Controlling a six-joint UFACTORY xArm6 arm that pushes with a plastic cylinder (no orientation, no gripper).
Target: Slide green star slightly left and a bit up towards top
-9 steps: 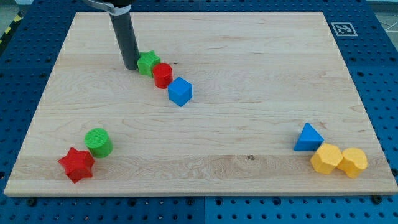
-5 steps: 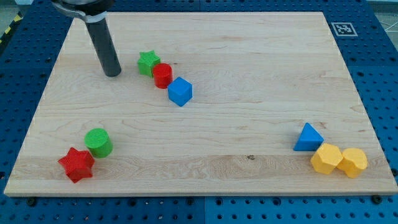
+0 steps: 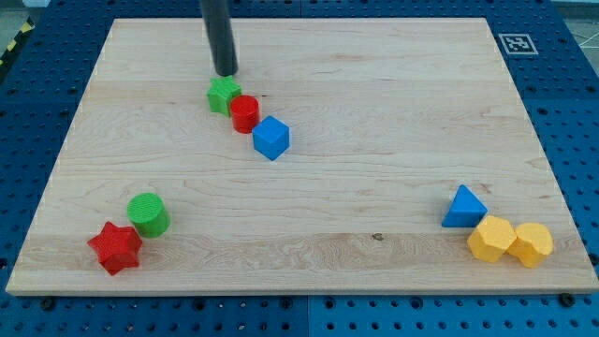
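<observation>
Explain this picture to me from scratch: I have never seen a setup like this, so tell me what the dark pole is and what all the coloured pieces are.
One camera looks down at a wooden board. The dark pole is a robot arm's rod; it grasps nothing and only pushes. My tip sits just above the green star, toward the view's top, with a small gap. Next to the star, in a diagonal row, are a red cylinder and a blue cube. At bottom left lie a green cylinder and a red star. At bottom right sit a blue triangle and two yellow blocks.
</observation>
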